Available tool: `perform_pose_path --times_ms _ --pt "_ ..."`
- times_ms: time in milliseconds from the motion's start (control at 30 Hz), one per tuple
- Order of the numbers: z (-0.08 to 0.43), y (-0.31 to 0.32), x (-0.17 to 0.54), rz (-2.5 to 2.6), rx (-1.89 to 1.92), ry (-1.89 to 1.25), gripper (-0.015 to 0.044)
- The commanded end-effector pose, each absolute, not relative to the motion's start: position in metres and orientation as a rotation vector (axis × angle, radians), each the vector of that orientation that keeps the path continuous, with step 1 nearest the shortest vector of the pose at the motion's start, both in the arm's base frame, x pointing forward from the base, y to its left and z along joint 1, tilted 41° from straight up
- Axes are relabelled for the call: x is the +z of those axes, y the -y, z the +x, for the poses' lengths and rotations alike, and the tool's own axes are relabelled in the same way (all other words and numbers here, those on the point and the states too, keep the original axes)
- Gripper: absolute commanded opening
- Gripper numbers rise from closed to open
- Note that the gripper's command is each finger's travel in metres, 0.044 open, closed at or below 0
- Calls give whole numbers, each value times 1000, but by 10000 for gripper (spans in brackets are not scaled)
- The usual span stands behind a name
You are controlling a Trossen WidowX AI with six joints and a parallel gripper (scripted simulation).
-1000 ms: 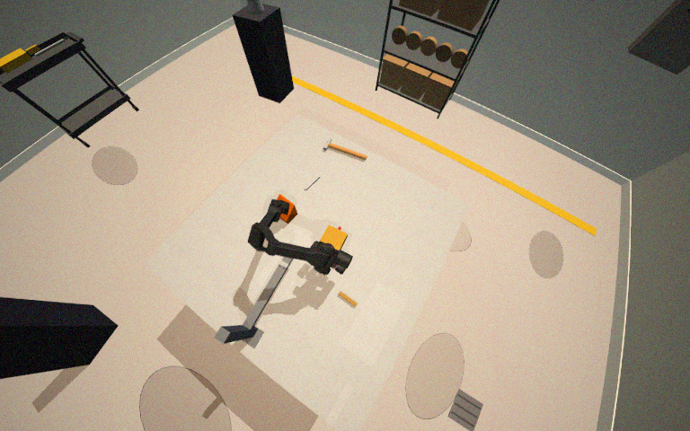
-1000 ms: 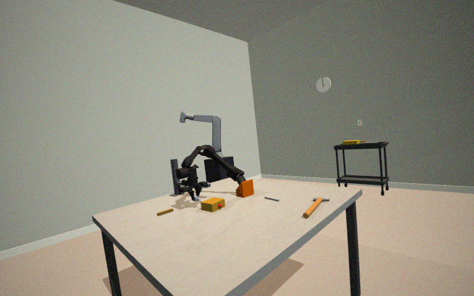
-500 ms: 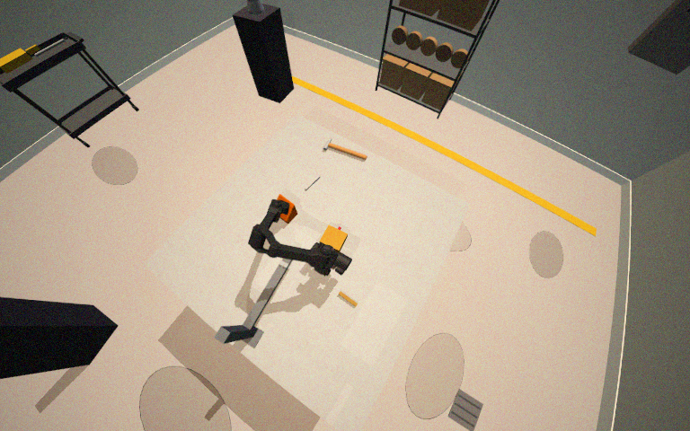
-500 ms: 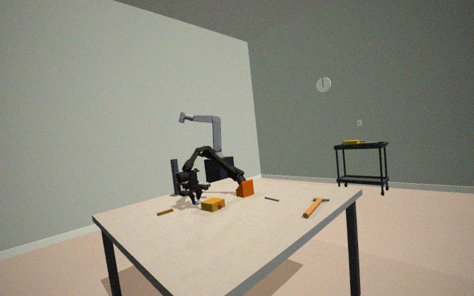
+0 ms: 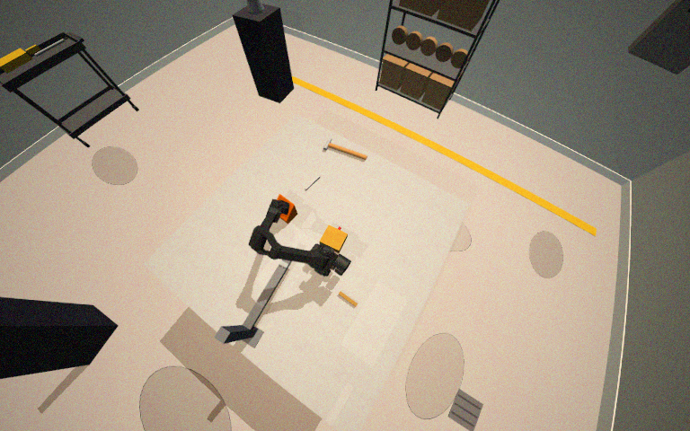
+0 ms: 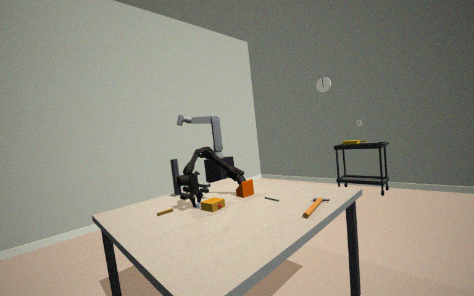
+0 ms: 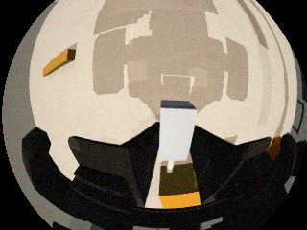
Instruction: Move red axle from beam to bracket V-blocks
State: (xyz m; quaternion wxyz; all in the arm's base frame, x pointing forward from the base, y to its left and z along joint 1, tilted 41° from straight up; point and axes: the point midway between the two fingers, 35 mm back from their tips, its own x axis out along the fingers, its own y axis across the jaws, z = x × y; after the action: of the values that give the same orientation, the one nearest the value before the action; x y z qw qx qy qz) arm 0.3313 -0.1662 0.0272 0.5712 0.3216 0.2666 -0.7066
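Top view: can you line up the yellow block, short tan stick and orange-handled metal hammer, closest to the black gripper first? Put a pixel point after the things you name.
1. Yellow block (image 5: 333, 238) (image 6: 210, 205) (image 7: 179, 199): right beside it.
2. Short tan stick (image 5: 348, 298) (image 6: 165, 212) (image 7: 58, 62): below it in the picture.
3. Orange-handled metal hammer (image 5: 348, 151) (image 6: 313, 208): far up the picture.

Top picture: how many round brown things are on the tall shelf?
5. The round brown things sit in one row on the middle level of the tall shelf, above the boxes. More may hide behind them.
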Motion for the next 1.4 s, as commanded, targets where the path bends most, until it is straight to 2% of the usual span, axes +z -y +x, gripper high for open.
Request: perform_pose_path --times_ms 0,467,1367 --pt "332 166 28 755 -1657 -624 79" --pt "334 157 37 747 -1654 -625 440" --pt "340 126 68 740 -1652 -633 440"
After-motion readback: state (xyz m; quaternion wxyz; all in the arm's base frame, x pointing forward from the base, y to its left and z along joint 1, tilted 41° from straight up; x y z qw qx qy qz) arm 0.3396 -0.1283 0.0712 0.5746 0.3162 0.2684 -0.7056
